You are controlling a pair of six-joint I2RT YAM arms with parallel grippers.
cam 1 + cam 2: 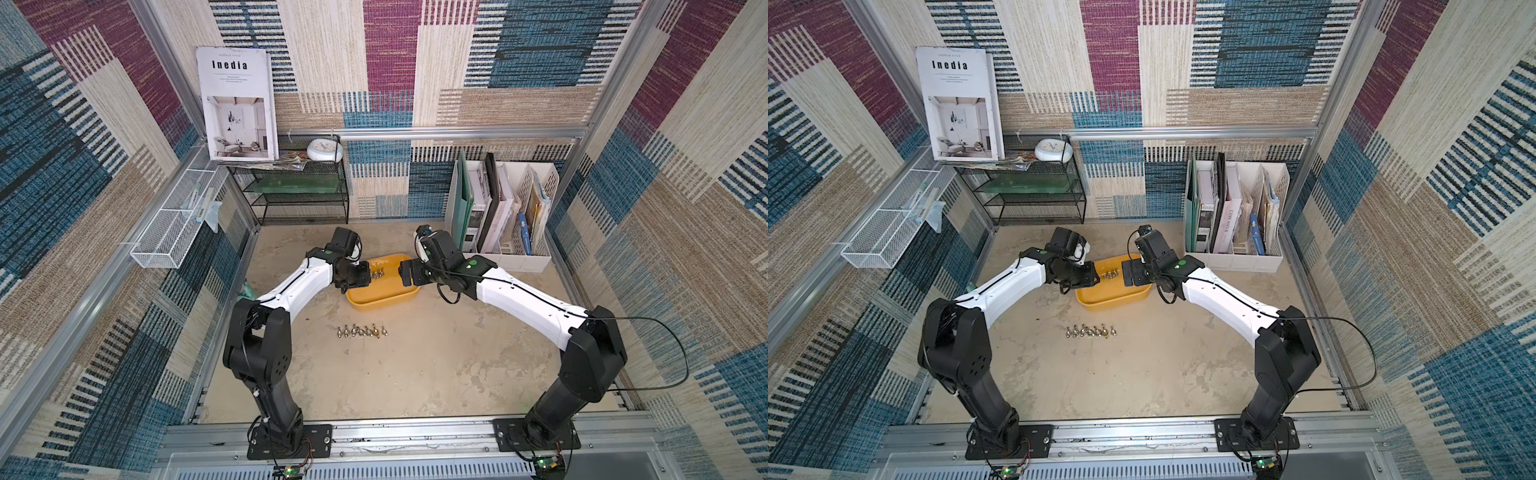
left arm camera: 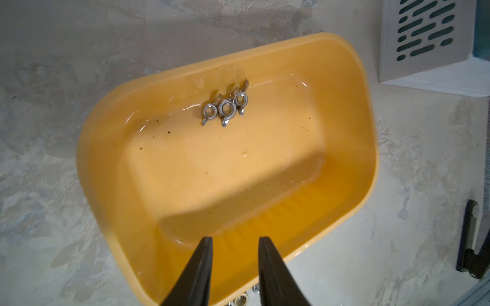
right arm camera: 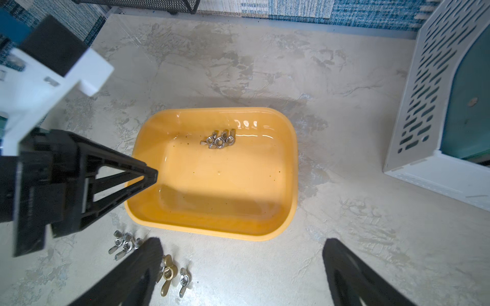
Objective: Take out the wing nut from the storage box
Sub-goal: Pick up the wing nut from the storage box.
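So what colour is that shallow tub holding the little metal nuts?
The storage box is plain yellow-orange, no pattern; the left wrist view shows it best.

storage box (image 1: pixel 1115 306): yellow tub on the surface (image 1: pixel 1142 374), between the two arms' ends, nearer the back wall.
left tool (image 1: pixel 1094 277): black, over the box's left end; its jaws stand partly open.
wing nuts in the box (image 1: pixel 1110 274): small metal cluster by the far wall, just beside the left tool.
right tool (image 1: pixel 1128 272): over the box's right end, apart from the cluster.
row of wing nuts (image 1: pixel 1091 331): on the surface in front of the box, side by side.
file organizer (image 1: pixel 1237 259): white, back right, folders and books upright inside.
mesh shelf (image 1: pixel 1038 199): black, back left; magazine (image 1: pixel 957 104) titled "Inedia" propped on top.
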